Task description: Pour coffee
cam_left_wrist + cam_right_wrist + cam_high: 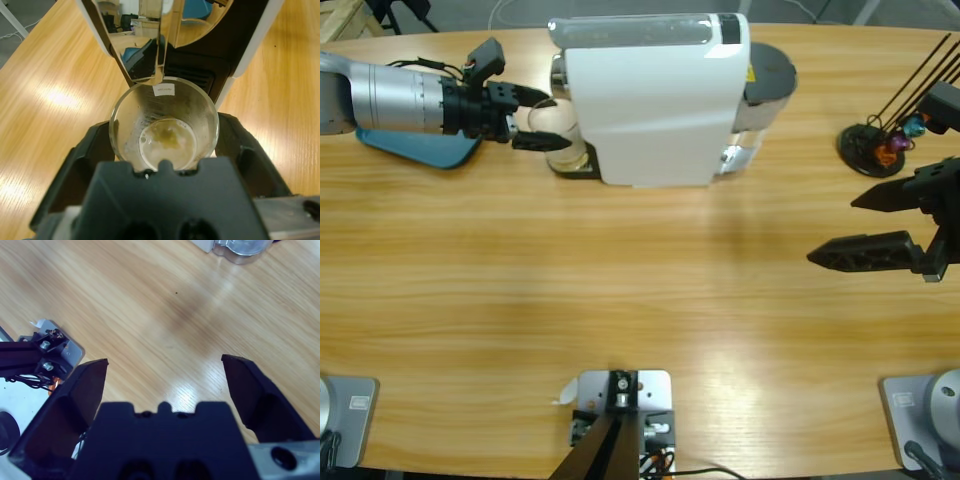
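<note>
At the upper left of the high view, the left hand (542, 120) clamps the clear glass (164, 125) under the coffee machine (655, 95) spout so the shallow coffee (167, 141) collects, while the right hand (865, 225), jaws apart, idles at right.

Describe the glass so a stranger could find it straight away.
Find the big white coffee machine at the table's far edge. Under its spout, between the left claw's jaws, stands a clear glass. It alone holds a shallow yellowish-brown layer of coffee.
</note>
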You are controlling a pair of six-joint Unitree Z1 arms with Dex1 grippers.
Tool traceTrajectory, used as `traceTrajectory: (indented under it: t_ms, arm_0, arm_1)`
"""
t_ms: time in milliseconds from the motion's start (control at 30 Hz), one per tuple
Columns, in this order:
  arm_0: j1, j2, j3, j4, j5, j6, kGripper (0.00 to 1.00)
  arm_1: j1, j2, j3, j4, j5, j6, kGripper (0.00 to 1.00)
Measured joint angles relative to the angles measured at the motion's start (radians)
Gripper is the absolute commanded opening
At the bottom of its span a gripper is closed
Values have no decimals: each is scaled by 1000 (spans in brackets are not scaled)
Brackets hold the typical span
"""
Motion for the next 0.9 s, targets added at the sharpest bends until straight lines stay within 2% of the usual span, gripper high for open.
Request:
traceTrajectory:
  t_ms: [300,600,767,900]
  arm_0:
    - [0,14,3,-43,0,-13,0]
    - [18,-19,60,-63,3,-17,0]
    - [69,-125,121,-63,51,-82,0]
    - [163,-216,183,-59,130,-174,0]
  arm_1:
    - [0,0,0,0,0,0,1000]
    - [0,0,0,-1,0,0,1000]
    - [0,-1,-15,1,0,-17,1000]
    - [0,-5,-15,3,0,-21,1000]
